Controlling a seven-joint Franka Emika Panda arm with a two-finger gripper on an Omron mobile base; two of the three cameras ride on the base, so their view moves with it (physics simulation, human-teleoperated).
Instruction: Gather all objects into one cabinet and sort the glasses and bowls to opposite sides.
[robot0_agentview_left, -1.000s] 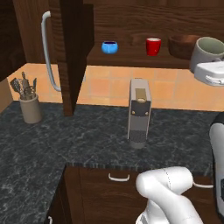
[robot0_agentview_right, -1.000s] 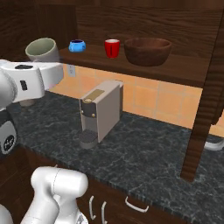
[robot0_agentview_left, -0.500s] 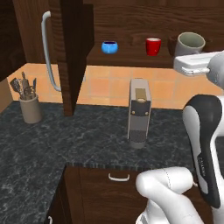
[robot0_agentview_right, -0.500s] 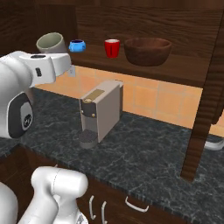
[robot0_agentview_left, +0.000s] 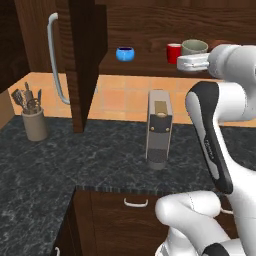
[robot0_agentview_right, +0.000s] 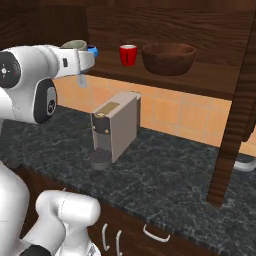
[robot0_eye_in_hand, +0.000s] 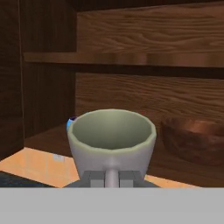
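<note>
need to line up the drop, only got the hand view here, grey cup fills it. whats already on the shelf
Observer: The red cup stands mid-shelf.
Operator: bowls?
Observer: The blue cup sits left of the red cup, apart from it; the wooden bowl sits to its right.
Operator: where am i
Observer: The gripper, shut on the grey-beige cup, is in front of the shelf, just right of the red cup in the left base view.

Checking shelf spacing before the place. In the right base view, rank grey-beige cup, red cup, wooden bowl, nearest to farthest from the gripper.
1. Grey-beige cup: held in the shut gripper.
2. Red cup: on the shelf, mid-way along.
3. Wooden bowl: farthest, past the red cup.
</note>
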